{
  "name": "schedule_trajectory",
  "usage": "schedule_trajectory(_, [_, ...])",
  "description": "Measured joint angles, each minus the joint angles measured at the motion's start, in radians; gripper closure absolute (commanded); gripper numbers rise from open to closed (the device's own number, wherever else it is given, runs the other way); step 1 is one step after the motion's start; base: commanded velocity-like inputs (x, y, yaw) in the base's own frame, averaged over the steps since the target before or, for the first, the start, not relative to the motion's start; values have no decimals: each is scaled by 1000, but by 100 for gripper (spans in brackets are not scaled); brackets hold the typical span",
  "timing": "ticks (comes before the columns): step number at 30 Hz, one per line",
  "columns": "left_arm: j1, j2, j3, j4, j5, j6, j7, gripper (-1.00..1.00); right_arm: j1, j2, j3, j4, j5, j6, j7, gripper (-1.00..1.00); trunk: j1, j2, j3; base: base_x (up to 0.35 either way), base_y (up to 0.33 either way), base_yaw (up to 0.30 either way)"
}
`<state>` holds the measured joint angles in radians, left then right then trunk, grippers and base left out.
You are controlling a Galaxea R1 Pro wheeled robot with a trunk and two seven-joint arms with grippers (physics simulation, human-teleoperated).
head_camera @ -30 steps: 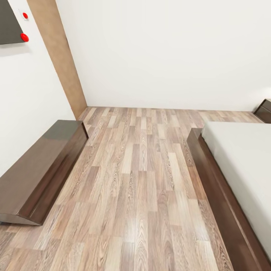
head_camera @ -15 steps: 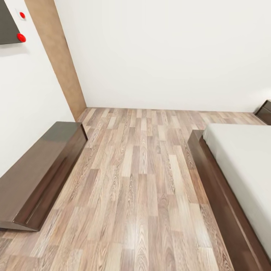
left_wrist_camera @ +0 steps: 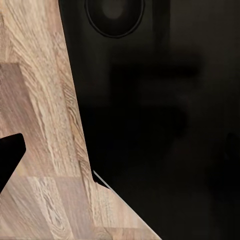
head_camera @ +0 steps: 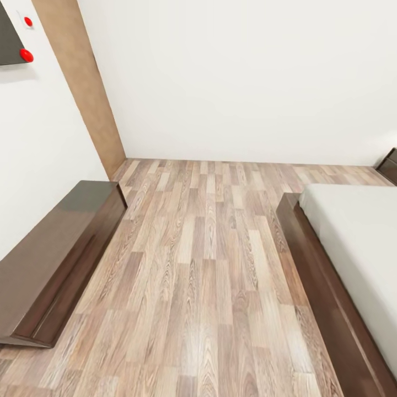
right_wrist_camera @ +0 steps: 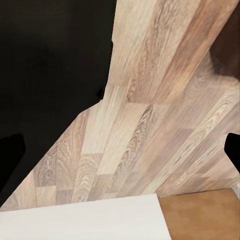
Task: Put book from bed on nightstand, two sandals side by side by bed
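Note:
The bed (head_camera: 353, 237), with an off-white mattress on a dark brown frame (head_camera: 311, 264), runs along the right of the head view. A corner of a dark nightstand (head_camera: 390, 165) peeks in at the far right by the wall. The book and the sandals are out of view. In the right wrist view my right gripper (right_wrist_camera: 120, 150) is open, its black fingertips (right_wrist_camera: 10, 150) wide apart over wood-plank floor. In the left wrist view my left gripper (left_wrist_camera: 120, 155) shows one black fingertip (left_wrist_camera: 7, 155) at the frame's edge, over floor and beside the robot's dark body.
A long low dark brown cabinet (head_camera: 55, 259) stands against the left wall. A brown door panel (head_camera: 82, 82) sits in the far left corner, and a dark wall unit (head_camera: 8, 38) with red knobs hangs above. Wood-plank floor (head_camera: 204, 264) lies between cabinet and bed.
The whole head view has shifted slightly: the cabinet and door panel slid left, the bed and nightstand slid right and down. That is camera motion; nothing in the room moved.

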<state>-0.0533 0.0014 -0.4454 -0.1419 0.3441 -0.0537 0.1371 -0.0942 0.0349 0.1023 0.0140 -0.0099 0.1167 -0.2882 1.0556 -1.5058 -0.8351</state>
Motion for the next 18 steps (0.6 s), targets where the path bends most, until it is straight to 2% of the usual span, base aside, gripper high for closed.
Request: schedule_trajectory(18, [0,0,0,0,0,0,0,-100,0,0,0,0,0,0,0,-100,0,0,0,120,0,0])
